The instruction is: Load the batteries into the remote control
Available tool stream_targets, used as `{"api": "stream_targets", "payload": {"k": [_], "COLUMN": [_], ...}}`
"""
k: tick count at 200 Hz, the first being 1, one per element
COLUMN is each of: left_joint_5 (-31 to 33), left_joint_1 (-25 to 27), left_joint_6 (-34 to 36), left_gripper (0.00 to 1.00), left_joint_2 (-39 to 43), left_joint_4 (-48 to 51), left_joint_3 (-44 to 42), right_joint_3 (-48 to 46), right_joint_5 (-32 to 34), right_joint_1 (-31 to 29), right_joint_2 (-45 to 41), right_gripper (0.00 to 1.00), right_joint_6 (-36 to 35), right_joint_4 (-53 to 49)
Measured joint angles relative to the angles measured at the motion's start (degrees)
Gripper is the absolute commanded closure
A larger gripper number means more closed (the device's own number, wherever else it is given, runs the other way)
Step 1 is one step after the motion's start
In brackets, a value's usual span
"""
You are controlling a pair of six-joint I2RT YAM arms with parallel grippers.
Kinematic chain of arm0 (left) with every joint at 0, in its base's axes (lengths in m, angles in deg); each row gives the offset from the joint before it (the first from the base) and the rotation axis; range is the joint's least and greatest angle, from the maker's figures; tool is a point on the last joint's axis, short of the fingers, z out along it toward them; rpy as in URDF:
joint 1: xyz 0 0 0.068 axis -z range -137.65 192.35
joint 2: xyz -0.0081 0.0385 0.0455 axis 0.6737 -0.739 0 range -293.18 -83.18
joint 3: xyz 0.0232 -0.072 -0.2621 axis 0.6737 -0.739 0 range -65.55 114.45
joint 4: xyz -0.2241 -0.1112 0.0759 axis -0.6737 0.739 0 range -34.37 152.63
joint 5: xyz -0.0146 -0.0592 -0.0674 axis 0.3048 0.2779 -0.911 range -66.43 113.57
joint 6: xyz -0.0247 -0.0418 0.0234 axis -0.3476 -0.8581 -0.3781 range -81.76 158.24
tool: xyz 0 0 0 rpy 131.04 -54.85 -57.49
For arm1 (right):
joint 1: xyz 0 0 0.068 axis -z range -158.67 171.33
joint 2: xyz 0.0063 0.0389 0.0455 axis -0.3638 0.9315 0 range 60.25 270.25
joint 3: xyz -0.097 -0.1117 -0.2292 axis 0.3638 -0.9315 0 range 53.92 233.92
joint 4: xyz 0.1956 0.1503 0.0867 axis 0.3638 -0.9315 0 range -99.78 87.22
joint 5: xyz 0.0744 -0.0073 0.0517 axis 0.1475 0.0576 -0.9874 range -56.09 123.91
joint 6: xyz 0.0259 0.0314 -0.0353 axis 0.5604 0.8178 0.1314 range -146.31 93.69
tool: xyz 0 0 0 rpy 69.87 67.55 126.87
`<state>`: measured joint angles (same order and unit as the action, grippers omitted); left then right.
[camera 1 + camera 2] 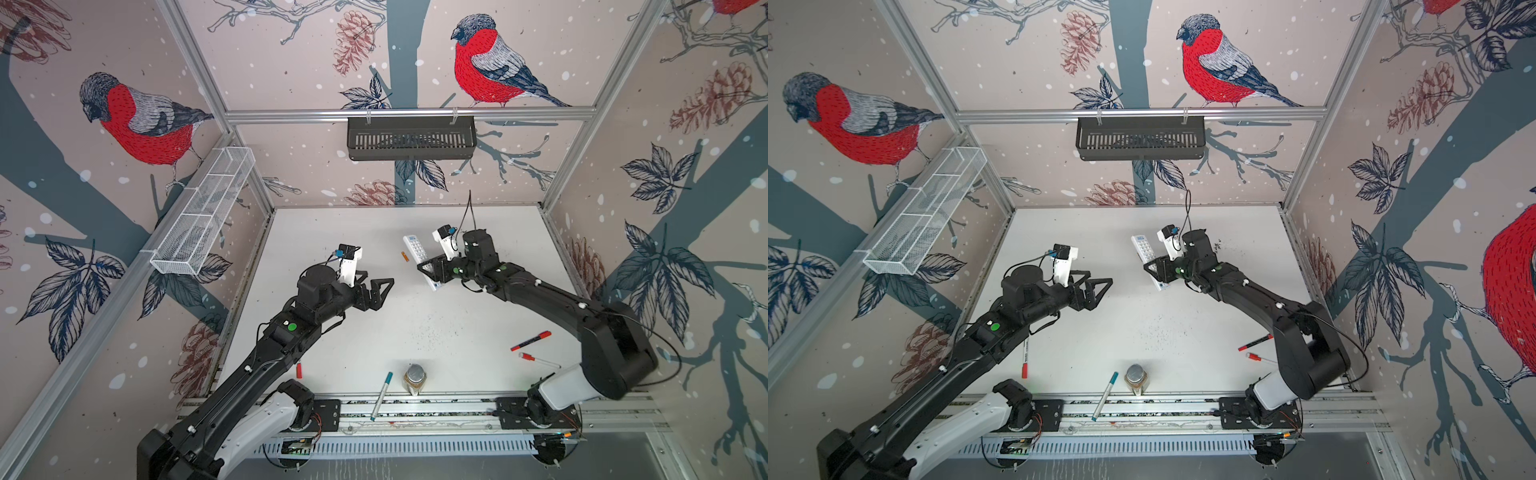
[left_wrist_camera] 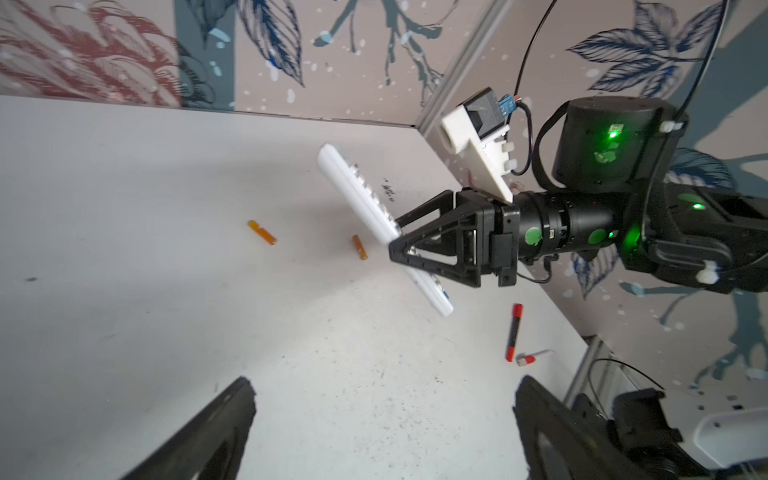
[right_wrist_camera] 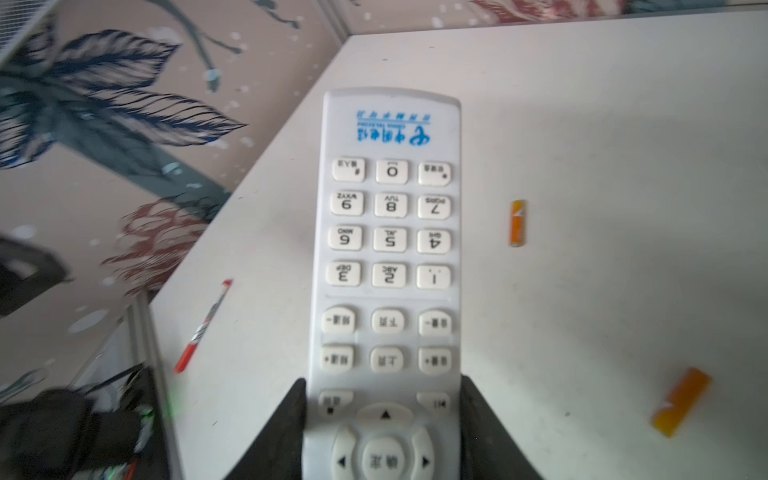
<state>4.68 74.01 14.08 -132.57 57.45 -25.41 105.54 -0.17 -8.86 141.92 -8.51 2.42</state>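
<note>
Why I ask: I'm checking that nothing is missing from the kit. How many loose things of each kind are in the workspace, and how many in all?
remote control: 1
batteries: 2
markers: 4
jar: 1
Total: 8

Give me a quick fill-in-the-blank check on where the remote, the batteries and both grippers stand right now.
1. The right gripper grips the remote control, whose ____ side faces the right wrist camera.
2. The left gripper is ____ and empty.
3. The batteries, ____ in number, lie loose on the table.
Missing words: button; open; two.
</note>
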Motion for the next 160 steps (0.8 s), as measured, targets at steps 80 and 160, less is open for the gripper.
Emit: {"api": "stream_targets", "payload": {"k": [80,160], "left_joint_5": [-14.8,-21.51], "left_joint_1": [4.35,9.99], "left_joint_6": [-6.01,-9.03], "left_gripper": [0.03,0.03], "left_joint_2": [-1.64,-7.98], "left_joint_4": [-25.31,-41.33], "left_joint_3": [-7.96,-7.98], "right_joint_3": [-15.58,-17.31], "right_joint_5": [-17.84,-25.09], "right_joint_1": [0.11,-2.56], "right_joint_2": [-27.28,-28.44], "right_gripper": [0.59,0.59], "right_joint_6": [5.22,12.22], "right_joint_4": [8.37,15.37]}}
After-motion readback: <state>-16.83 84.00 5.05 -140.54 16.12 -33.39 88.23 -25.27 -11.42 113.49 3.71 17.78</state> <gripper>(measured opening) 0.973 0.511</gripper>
